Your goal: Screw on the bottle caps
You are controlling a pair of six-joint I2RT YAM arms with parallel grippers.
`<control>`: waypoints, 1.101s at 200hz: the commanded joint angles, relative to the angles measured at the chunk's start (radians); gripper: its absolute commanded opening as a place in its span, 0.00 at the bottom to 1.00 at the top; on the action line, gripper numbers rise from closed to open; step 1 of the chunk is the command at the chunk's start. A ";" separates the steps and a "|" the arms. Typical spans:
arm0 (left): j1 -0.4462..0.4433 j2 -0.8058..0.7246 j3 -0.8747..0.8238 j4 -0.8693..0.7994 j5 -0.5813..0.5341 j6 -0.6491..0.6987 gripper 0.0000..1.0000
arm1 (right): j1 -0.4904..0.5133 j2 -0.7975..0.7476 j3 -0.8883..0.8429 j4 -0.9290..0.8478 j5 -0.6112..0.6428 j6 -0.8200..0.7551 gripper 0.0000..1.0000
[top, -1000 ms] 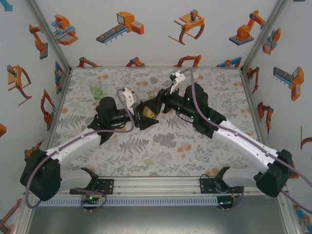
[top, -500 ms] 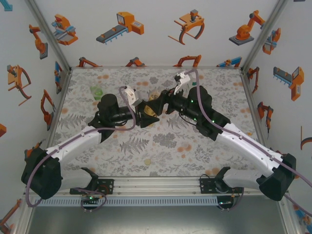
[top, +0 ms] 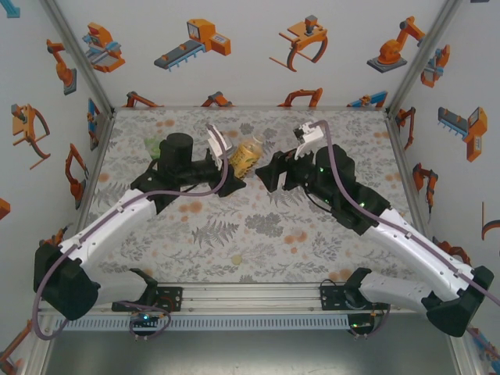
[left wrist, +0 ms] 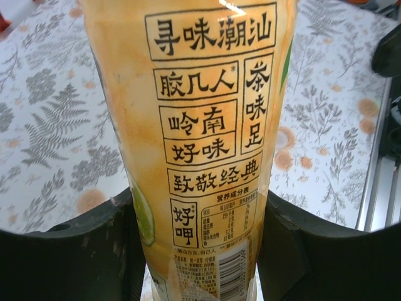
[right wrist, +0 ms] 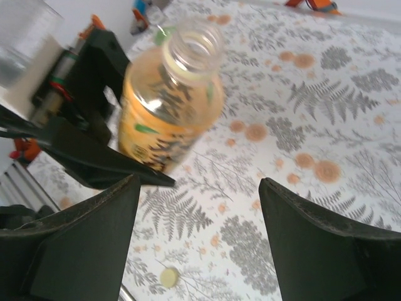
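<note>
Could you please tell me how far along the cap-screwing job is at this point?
Done: the left claw is shut on the amber bottle, held tilted. In hand: its neck is uncapped, facing the open, empty right claw. Left: fetch the pale yellow cap lying on the table and screw it on.

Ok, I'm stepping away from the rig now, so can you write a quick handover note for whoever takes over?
Left tool: shut on the amber bottle, held tilted, neck uncapped.
Right tool: open, empty, near the bottle's neck.
Pale yellow cap: loose on the table, near side.
Green bottle: far left.
Done: bottle gripped.
Left: fetch the cap, screw it on.
</note>
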 commanded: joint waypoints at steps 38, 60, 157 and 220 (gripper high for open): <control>0.057 -0.020 0.101 -0.368 -0.054 0.105 0.24 | 0.005 0.035 -0.062 -0.231 0.096 0.051 0.61; 0.081 -0.023 0.095 -0.391 -0.038 0.113 0.16 | 0.005 0.055 -0.099 -0.297 0.110 0.097 0.59; 0.156 -0.021 0.051 -0.406 0.016 0.144 0.00 | 0.005 0.066 -0.266 -0.468 0.151 0.270 0.59; 0.157 -0.042 0.037 -0.425 0.000 0.172 0.01 | 0.005 0.169 -0.246 -0.470 0.110 0.307 0.59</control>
